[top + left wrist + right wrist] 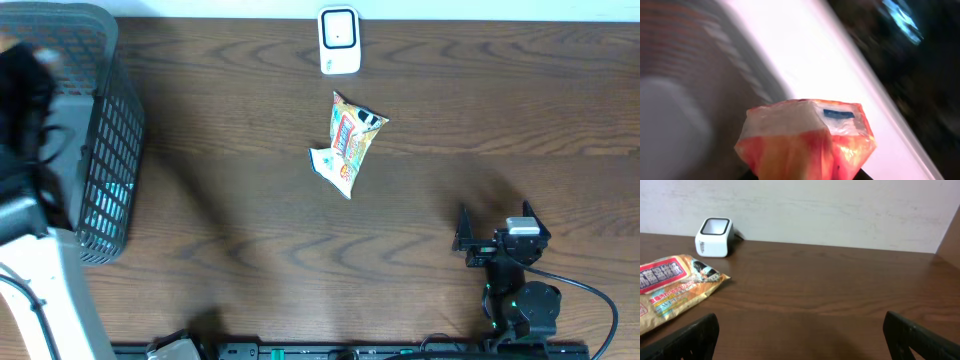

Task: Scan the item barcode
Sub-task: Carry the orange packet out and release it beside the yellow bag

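A dark wooden surface [230, 200] seen from above. A small white barcode scanner [339, 41] stands at the middle of the far edge. A yellow and red snack bag [348, 142] lies flat near it, a little in from that edge and apart from the scanner, with nothing touching it.

A grey mesh basket [110, 140] sits at the left edge, reaching toward the far left corner. The left arm shows there only as a dark, blurred shape over the basket.

The left wrist view is filled low down by an orange packet [805, 145] with a pale, crumpled top and a small blue label. The left gripper [805, 176] has its jaws closed on this packet; only dark slivers of them show at the bottom of the picture. The background behind the packet is blurred streaks of white and grey. No barcode can be made out on the packet.

The right gripper [495, 222] hangs near the near edge, right of centre, its jaws spread wide and holding nothing. Its wrist view looks across the bare wood toward the snack bag and the scanner, well apart from both.
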`<act>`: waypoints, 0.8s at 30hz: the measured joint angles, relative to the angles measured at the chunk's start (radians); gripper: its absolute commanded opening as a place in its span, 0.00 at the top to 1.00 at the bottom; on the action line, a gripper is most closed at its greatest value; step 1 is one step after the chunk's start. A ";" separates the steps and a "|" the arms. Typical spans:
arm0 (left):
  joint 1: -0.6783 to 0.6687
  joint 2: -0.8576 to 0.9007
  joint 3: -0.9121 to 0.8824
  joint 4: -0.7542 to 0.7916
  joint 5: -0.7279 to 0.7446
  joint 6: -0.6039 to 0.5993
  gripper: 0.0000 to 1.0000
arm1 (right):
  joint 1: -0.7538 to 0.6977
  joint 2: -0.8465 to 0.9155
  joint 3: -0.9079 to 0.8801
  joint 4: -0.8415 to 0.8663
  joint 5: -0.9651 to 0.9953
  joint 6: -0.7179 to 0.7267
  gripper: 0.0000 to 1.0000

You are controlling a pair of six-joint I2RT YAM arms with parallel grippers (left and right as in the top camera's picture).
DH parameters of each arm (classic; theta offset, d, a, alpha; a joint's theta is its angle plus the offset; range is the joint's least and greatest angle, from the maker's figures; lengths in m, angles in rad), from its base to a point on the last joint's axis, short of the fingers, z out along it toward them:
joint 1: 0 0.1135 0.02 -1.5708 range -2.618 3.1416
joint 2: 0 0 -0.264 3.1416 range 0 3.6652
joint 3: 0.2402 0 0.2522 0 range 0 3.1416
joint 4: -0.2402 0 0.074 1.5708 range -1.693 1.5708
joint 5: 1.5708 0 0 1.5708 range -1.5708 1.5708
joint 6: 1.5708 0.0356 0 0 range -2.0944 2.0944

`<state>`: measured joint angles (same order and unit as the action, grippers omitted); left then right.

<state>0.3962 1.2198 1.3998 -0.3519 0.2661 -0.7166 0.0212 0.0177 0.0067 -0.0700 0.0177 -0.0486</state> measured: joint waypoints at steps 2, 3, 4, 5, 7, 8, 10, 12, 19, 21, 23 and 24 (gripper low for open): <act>-0.175 -0.006 0.000 0.015 0.026 0.072 0.92 | 0.000 0.000 0.000 0.000 0.000 0.000 0.01; -0.259 0.004 0.000 0.012 0.031 0.121 0.92 | 0.000 0.000 0.000 0.000 0.000 0.000 0.01; -0.343 0.019 0.001 0.013 0.039 0.185 0.92 | 0.000 0.000 0.000 0.000 -0.001 0.000 0.01; -0.410 0.037 0.001 0.010 0.043 0.228 0.92 | 0.000 0.000 0.000 0.000 0.000 0.000 0.01; -0.529 0.082 0.000 0.006 0.050 0.309 0.92 | 0.000 0.000 0.000 0.000 0.000 0.000 0.01; -0.579 0.110 0.001 0.004 0.050 0.347 0.92 | 0.000 0.000 0.000 0.000 0.000 0.000 0.01; -0.688 0.192 0.001 0.002 0.053 0.407 0.92 | 0.000 0.000 0.000 0.000 0.000 0.000 0.01; -0.759 0.274 0.001 0.002 0.056 0.438 0.92 | 0.000 0.000 0.000 0.000 0.000 0.000 0.01; -0.936 0.566 0.000 0.080 0.058 0.431 0.90 | 0.000 0.000 0.000 0.000 0.000 0.000 0.01; -0.970 0.629 0.000 0.111 0.058 0.400 0.86 | 0.000 0.000 0.000 0.000 0.000 0.000 0.01; -0.998 0.686 0.000 0.127 0.060 0.375 0.68 | 0.000 0.000 0.000 0.000 0.000 0.000 0.01; -1.009 0.711 0.000 0.136 0.060 0.368 0.61 | 0.000 0.000 0.000 0.000 0.000 0.000 0.01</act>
<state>-0.6128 1.9308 1.4002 -0.2161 0.3264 -0.3489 0.0212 0.0177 0.0067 -0.0700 0.0174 -0.0486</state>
